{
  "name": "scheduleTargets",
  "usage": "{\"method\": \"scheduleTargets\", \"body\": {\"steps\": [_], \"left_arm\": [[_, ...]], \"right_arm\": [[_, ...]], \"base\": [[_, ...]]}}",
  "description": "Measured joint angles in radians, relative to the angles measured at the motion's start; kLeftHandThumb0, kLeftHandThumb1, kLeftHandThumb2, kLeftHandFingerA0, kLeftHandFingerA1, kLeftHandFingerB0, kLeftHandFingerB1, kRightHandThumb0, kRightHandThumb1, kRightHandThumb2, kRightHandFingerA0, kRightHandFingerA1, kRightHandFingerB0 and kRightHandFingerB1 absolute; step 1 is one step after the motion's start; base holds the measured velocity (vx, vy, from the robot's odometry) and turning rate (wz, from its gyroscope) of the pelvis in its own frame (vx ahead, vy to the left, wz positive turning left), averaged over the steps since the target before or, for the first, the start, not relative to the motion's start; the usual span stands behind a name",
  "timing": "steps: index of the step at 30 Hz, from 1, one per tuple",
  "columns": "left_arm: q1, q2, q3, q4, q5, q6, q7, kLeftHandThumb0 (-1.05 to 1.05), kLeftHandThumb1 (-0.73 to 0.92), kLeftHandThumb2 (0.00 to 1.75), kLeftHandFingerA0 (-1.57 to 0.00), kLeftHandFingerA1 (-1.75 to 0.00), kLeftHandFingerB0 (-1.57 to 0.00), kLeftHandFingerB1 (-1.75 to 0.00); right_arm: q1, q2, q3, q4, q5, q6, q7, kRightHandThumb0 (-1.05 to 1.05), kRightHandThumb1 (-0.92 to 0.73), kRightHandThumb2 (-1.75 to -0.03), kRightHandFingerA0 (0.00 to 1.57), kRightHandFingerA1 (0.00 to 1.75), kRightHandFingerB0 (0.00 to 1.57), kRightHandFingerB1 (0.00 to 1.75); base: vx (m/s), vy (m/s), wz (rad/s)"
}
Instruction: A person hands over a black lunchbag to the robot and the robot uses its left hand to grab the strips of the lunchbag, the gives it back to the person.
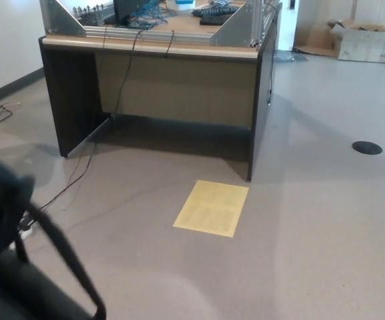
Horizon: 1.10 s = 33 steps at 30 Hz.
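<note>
Lunchbag (19, 293) at lower left: black matt cloth, blurred; its straps (62, 257) look like woven webbing. Floor (312, 220): smooth, faint sheen, speckled grey. Yellow sheet (212, 207) on floor: flat matt paper. Desk (159, 87): dark matt side panels, light wood-look front, brushed metal frame (239, 27) on top. Cardboard box (366, 40) far back: dull.
</note>
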Motion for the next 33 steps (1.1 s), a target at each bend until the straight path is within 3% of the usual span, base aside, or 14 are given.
{"method": "scheduleTargets", "body": {"steps": [12, 24, 33], "left_arm": [[0.278, -0.015, 0.027, 0.308, 0.007, -0.172, 0.035, -0.15, 0.66, 0.56, -0.82, -1.75, -0.63, -1.73], [0.328, 0.079, 0.018, 0.816, 0.072, -0.314, 0.173, -0.13, 0.65, 0.56, -0.80, -1.75, -0.62, -1.72], [0.322, 0.136, -0.032, 0.964, 0.131, -0.398, 0.313, -0.13, 0.66, 0.56, -0.81, -1.75, -0.62, -1.74]], "right_arm": [[-0.001, 0.002, 0.002, 0.002, -0.006, -0.001, -0.003, -0.54, -0.56, -0.93, 0.56, 0.62, 0.44, 0.54], [0.001, 0.010, 0.002, 0.009, -0.010, -0.001, -0.016, -0.54, -0.56, -0.92, 0.55, 0.61, 0.42, 0.53], [0.004, 0.010, 0.003, 0.018, -0.012, -0.003, -0.030, -0.54, -0.56, -0.92, 0.56, 0.62, 0.42, 0.53]], "base": [[0.00, 0.000, 0.00], [0.00, 0.000, 0.00], [0.00, 0.000, 0.00]]}}
